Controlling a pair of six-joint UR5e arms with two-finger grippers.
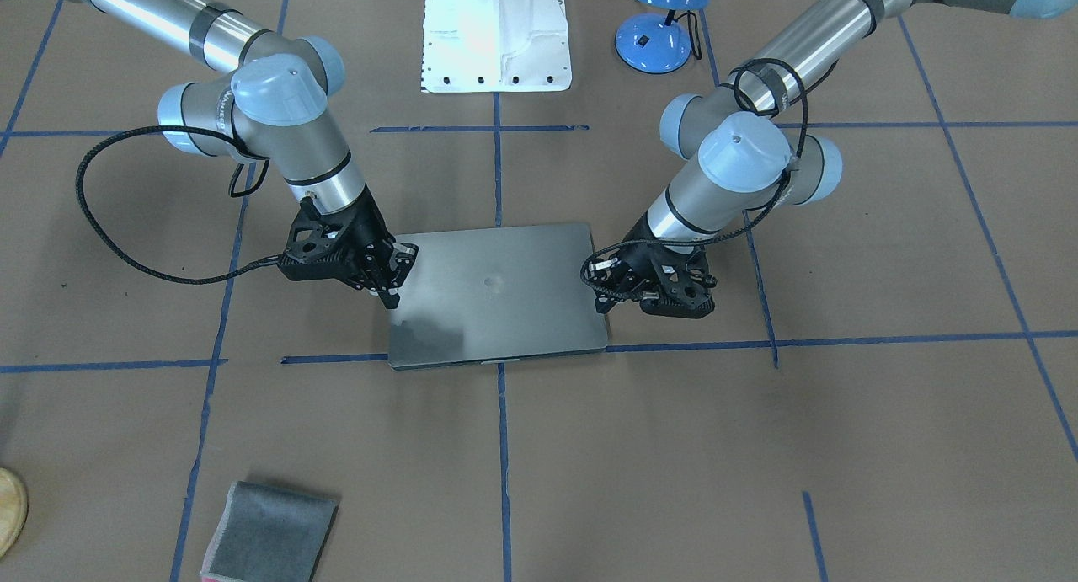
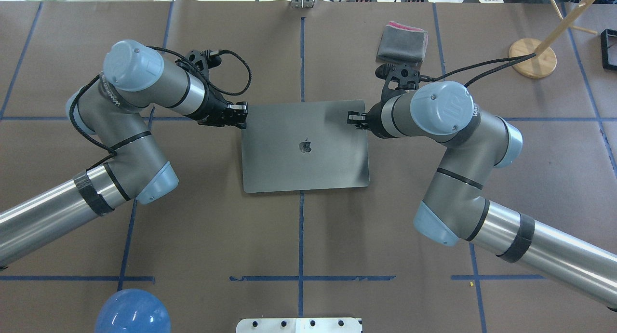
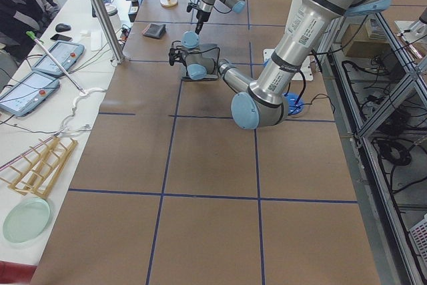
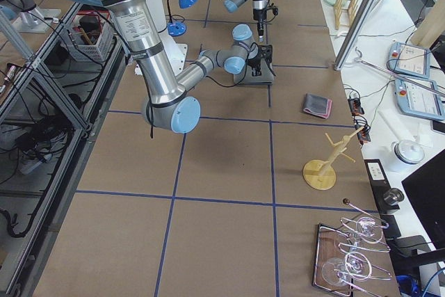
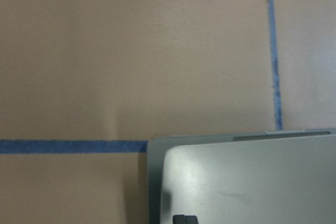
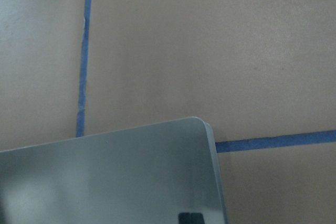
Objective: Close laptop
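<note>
The brown worktop [image 2: 299, 236] is crossed by blue tape lines. At its middle the laptop [image 2: 308, 171] is seen lying flat, lid almost fully down, logo upward. The left gripper [image 2: 241, 118] is held clenched on nothing at the lid's far left corner. The right gripper [image 2: 353, 118] is likewise clenched and empty at the far right corner. A folded grey cloth [image 2: 402, 44] is set beyond the right gripper.

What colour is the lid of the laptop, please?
Plain grey metal, the laptop lid bears a dark logo; the overhead exterior view shows it best.
</note>
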